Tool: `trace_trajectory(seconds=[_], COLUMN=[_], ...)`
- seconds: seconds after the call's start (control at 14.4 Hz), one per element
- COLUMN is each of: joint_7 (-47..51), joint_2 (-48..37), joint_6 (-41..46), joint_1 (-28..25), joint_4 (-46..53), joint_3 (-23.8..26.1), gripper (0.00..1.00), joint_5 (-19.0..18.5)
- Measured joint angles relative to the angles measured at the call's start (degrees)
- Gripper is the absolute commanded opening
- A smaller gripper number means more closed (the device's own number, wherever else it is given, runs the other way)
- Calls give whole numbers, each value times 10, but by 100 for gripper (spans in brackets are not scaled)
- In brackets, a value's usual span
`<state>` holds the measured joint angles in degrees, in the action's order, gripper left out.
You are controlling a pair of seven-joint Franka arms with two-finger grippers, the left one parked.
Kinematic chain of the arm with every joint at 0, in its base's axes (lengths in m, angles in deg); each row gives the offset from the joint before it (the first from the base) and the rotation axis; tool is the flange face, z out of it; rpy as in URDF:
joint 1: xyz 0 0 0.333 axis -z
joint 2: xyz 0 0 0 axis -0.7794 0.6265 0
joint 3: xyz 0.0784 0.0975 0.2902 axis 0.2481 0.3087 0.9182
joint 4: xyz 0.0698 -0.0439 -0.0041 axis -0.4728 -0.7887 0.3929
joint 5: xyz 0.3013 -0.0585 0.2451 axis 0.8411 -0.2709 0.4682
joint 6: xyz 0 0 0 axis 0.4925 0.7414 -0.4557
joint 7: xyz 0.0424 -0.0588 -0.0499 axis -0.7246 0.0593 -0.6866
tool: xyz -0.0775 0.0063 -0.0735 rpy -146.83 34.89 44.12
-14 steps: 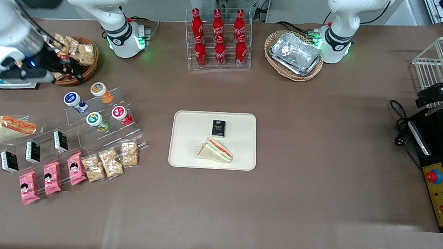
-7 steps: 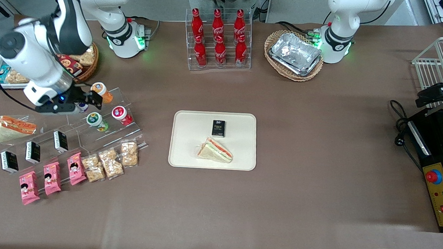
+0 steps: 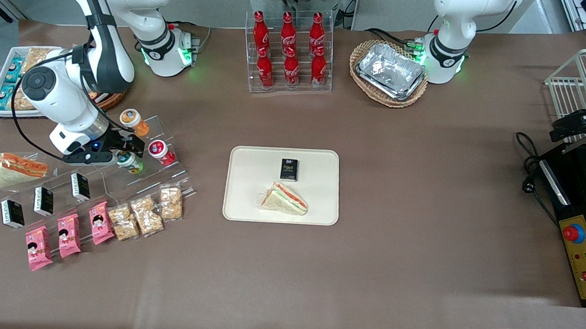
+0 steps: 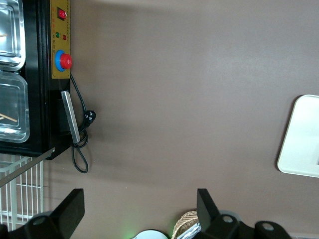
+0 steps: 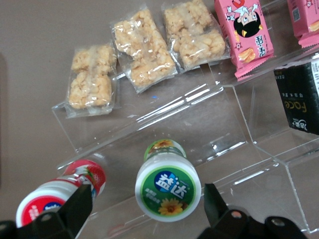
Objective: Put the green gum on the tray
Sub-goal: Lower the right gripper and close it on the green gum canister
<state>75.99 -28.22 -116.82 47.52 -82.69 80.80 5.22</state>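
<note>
The green gum [image 3: 132, 163] lies on the clear acrylic stepped rack [image 3: 134, 175], toward the working arm's end of the table. In the right wrist view its green-rimmed lid [image 5: 168, 186] sits between my two fingers. My right gripper [image 3: 125, 153] is open just above the gum, one finger on each side and apart from it; it also shows in the right wrist view [image 5: 147, 211]. The cream-white tray [image 3: 250, 197] lies mid-table with a black packet [image 3: 289, 169] and a sandwich [image 3: 285, 198] on it. A corner of the tray shows in the left wrist view [image 4: 301, 142].
A red-lidded bottle [image 3: 159, 150] lies beside the gum and close to one finger [image 5: 55, 199]. An orange-lidded bottle [image 3: 132, 119] is one step up. Snack packets [image 5: 144, 47], pink packets [image 3: 67, 234] and black packets [image 3: 80, 186] fill the lower steps. Cola bottles [image 3: 288, 50] and a foil-tray basket [image 3: 389, 72] stand farther back.
My right gripper has moved from the snack basket, over the blue-lidded bottle, toward the front camera, and is now over the green gum. The gum has not moved.
</note>
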Motion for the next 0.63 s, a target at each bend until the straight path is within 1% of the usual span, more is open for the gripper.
trace_trajectory(seconds=[0.28, 0.63], joint_7=[0, 0], joint_2=[0, 5], joint_6=[-4, -40], joint_1=[0, 1], joint_4=[-5, -26], joint_3=[-4, -6], gripper=[100, 100], joint_5=[0, 0])
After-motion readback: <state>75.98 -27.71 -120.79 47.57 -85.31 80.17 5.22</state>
